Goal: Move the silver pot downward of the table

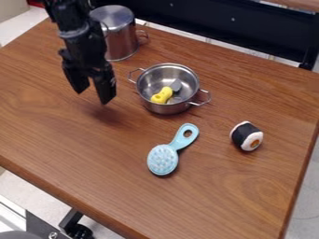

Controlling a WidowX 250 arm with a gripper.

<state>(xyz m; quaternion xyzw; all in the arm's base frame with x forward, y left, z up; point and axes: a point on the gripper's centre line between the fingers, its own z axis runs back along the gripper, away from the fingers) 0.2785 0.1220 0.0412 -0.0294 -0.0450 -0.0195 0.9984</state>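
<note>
The hand (92,96) hangs over the left part of the surface (93,154), its fingers apart with nothing between them, just left of the low silver pot (163,109), which sits upright near the middle of the far half with a yellow and grey thing (163,94) inside. A taller silver pot (121,44) stands behind the hand, near the far edge, while a blue brush (163,159) (bristles up) lies nearer the camera and a sushi toy (247,136) off to the right.
</note>
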